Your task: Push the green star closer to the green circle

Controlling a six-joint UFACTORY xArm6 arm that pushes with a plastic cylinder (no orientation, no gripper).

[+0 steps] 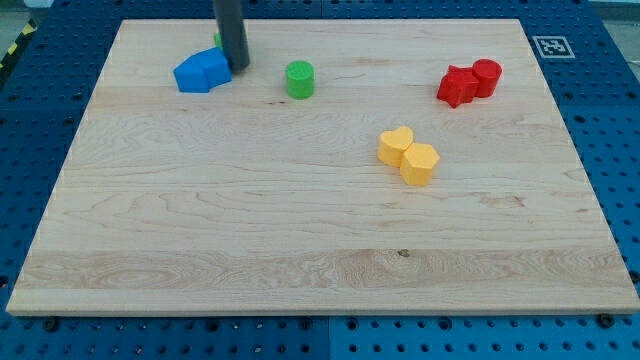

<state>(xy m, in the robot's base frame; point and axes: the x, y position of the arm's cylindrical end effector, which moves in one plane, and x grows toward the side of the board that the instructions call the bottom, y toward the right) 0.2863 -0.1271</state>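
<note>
Your tip (pixel 240 66) is sitting at the bench's (pixel 300 240) top left, hiding most of the green star (pixel 217 41) behind the rod, blue blocks (pixel 202 72) touching; the green circle (pixel 299 79) is lying rightward; no fingers here.

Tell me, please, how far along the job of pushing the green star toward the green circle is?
Done: nothing clearly finished. The green circle stands alone, with bare board between it and my tip. In hand: my tip sits by the blue blocks; a green sliver, likely the star, peeks from behind the rod. Left: closing that gap rightward.
</note>
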